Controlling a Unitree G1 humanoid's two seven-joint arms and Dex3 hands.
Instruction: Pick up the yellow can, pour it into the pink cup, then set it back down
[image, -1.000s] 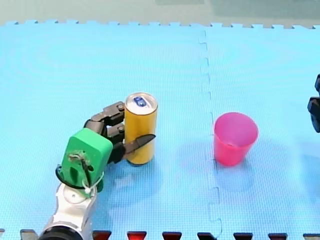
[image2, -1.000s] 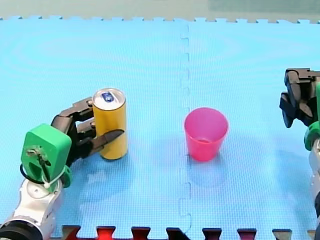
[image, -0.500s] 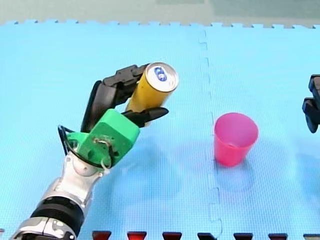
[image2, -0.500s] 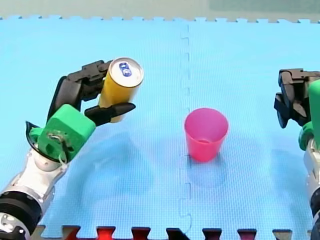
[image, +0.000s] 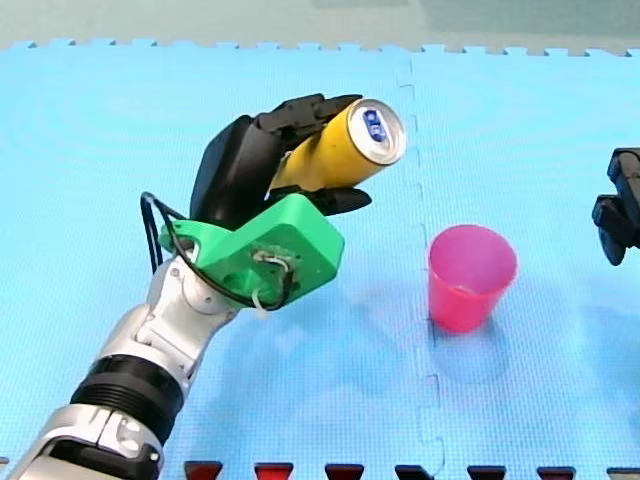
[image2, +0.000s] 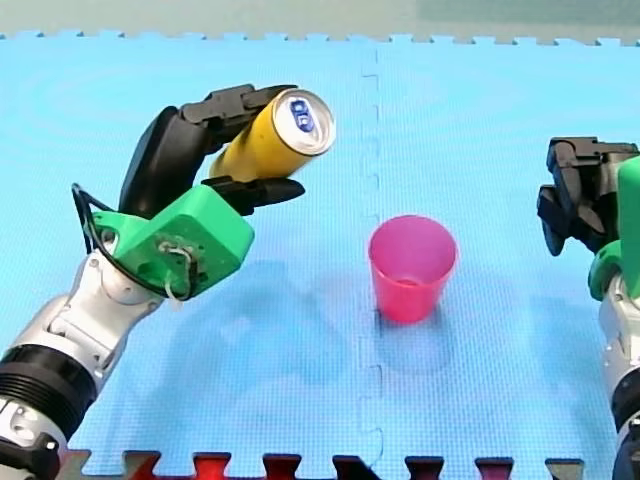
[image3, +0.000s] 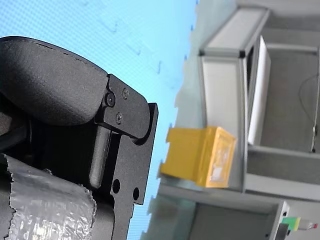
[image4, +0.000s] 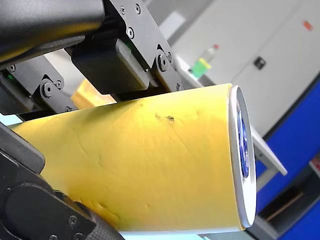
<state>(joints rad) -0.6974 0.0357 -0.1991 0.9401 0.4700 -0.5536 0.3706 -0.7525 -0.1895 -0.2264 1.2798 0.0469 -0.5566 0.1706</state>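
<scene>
My left hand (image: 305, 165) is shut on the yellow can (image: 340, 155), holding it in the air above the blue mat, tilted with its silver top toward the right. The can's top (image2: 303, 120) points toward the pink cup (image2: 410, 266), which stands upright on the mat lower and to the right of the can. In the second wrist view the yellow can (image4: 150, 175) lies between black fingers (image4: 115, 60). My right hand (image2: 580, 195) hovers at the right edge, apart from the cup, holding nothing.
The blue foam mat (image: 120, 130) has a puzzle seam (image: 412, 120) running front to back just left of the cup. In the first wrist view a yellow bin (image3: 200, 155) and grey shelving (image3: 235, 65) stand beyond the mat's edge.
My left hand has lifted the can off the mat, carried it up and right toward the cup, and tipped it further over. The right hand has barely shifted.
</scene>
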